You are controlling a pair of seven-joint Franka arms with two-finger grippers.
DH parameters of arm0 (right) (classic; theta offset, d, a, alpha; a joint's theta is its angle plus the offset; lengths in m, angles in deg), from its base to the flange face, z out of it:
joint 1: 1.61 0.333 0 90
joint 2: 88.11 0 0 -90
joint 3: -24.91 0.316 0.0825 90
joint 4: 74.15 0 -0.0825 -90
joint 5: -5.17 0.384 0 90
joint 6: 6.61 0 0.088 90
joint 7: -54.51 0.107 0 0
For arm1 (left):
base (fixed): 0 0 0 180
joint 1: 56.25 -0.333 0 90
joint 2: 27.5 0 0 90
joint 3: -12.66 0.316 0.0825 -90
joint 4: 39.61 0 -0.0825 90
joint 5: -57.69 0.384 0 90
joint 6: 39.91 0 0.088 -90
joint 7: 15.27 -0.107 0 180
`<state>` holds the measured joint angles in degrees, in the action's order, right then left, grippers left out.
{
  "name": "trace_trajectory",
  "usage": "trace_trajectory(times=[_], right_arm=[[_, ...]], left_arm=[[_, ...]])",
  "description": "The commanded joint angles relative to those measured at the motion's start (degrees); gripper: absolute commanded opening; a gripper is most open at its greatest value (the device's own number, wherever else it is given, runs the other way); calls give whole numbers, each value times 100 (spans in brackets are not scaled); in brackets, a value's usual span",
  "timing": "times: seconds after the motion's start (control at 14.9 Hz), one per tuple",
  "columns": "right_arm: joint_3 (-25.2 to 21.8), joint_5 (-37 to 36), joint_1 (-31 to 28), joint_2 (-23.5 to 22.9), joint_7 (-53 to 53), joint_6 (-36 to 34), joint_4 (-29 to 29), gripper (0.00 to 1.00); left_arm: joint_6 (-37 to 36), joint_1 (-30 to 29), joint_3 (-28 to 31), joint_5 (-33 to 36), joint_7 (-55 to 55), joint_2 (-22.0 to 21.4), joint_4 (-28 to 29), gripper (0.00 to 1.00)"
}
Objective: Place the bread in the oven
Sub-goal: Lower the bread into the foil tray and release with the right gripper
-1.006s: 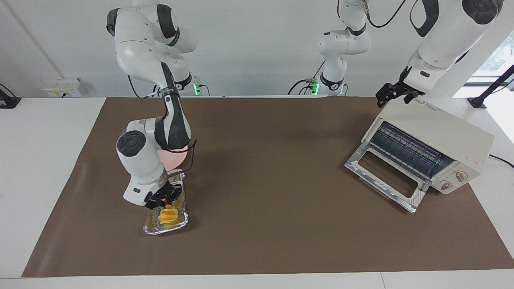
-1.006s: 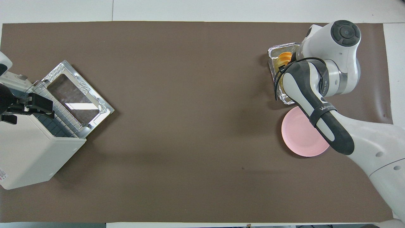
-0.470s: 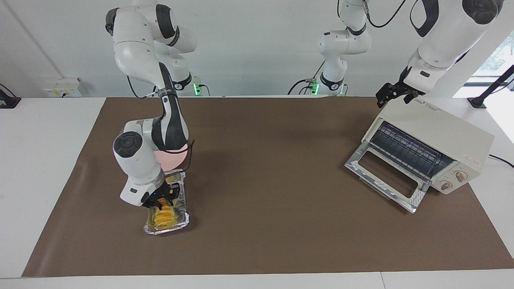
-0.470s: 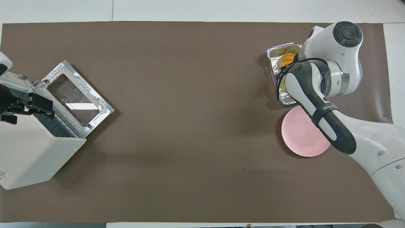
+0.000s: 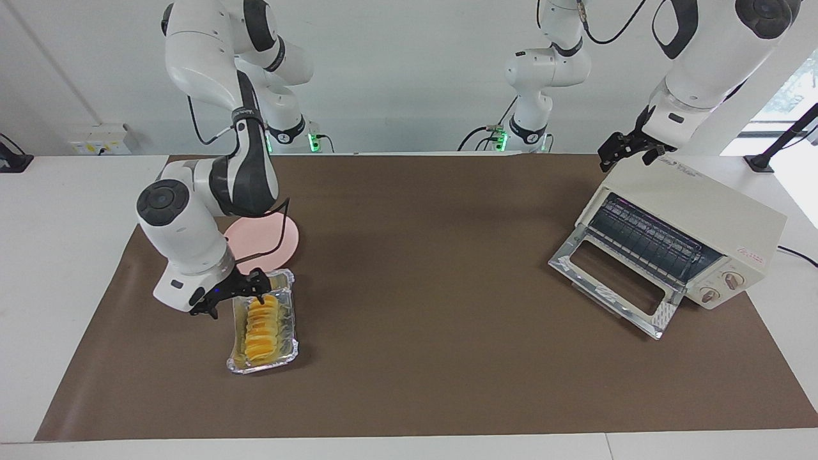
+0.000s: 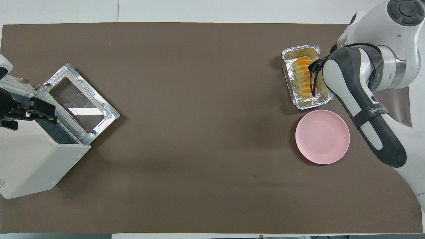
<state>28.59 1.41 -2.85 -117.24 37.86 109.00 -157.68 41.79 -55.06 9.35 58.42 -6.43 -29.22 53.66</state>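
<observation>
The bread (image 5: 261, 329), a ridged yellow-orange loaf, lies in a silver foil tray (image 5: 291, 319) toward the right arm's end of the table; it also shows in the overhead view (image 6: 303, 78). My right gripper (image 5: 233, 303) hangs open and empty just above the tray's edge, beside the loaf's end nearer the robots. The cream-white oven (image 5: 690, 211) stands at the left arm's end with its glass door (image 5: 613, 281) dropped open. My left gripper (image 5: 629, 150) waits over the oven's top corner.
A round pink plate (image 5: 268, 246) lies next to the foil tray, nearer to the robots. Brown mat (image 5: 422, 287) covers the table between tray and oven. The right arm's forearm (image 6: 358, 96) overhangs the tray's side in the overhead view.
My right gripper has risen off the bread and swung sideways toward the table's end. The loaf stays in the tray and now shows at full length. The left arm has not moved.
</observation>
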Motion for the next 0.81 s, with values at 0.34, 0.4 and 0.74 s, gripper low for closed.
trace_trajectory(times=[0.34, 0.4, 0.74], right_arm=[[1, -178, -323, -233, -392, 1277, -725, 100], [1, -178, -367, -225, -392, 1462, -865, 96], [10, -81, -350, -146, -173, 1763, -1192, 0]], left_arm=[[-14, 13, 41, -91, 4, -127, 95, 100], [-22, 13, 41, -91, 4, -127, 95, 100], [-14, 13, 41, -91, 4, -127, 95, 100]])
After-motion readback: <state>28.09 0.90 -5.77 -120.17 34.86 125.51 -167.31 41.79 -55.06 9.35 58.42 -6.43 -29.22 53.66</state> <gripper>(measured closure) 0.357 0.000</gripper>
